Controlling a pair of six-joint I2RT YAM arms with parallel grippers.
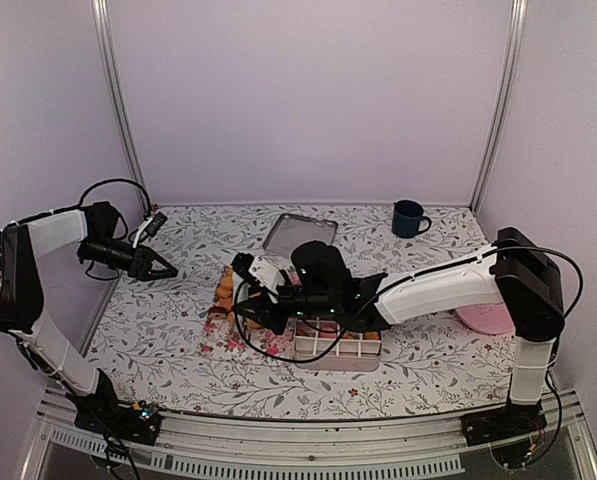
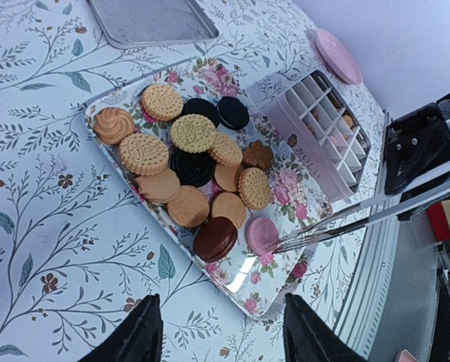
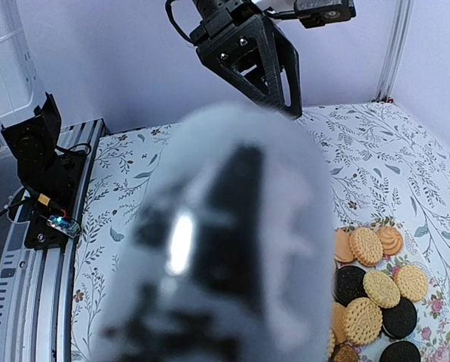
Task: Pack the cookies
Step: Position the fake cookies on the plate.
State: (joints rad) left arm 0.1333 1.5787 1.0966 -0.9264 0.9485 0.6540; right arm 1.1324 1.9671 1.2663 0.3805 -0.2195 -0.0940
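Nearest the arm bases, a white divided box (image 1: pixel 338 347) sits on the floral table (image 1: pixel 178 370). A pink plate (image 1: pixel 483 320) lies off to its right, partly under the right arm. Something orange shows in a far compartment of the box, possibly a cookie; too small to be sure.

Just left of the box is a flowered tray (image 2: pixel 289 181) holding the cookies (image 2: pixel 193 132). They are heaped in its middle, overlapping: mostly golden, a few black. A brown cookie (image 2: pixel 215 238) and a pink cookie (image 2: pixel 262 235) lie at the near end.

Thin metal tongs (image 2: pixel 375 211) reach in from the box side, their tips at the pink cookie's edge.

The right gripper (image 1: pixel 250 270) hangs over the tray's right side. Its own camera is blocked by a blurred white and black shape, so I cannot tell how its fingers stand or what they grip.

The left gripper (image 2: pixel 223 332) hovers off the tray's left end, above the table. Its fingers are about half open with nothing between them.

Further back a bare metal tray (image 1: pixel 299 232) lies flat. A dark blue mug (image 1: pixel 410 218) stands upright near the back right corner.
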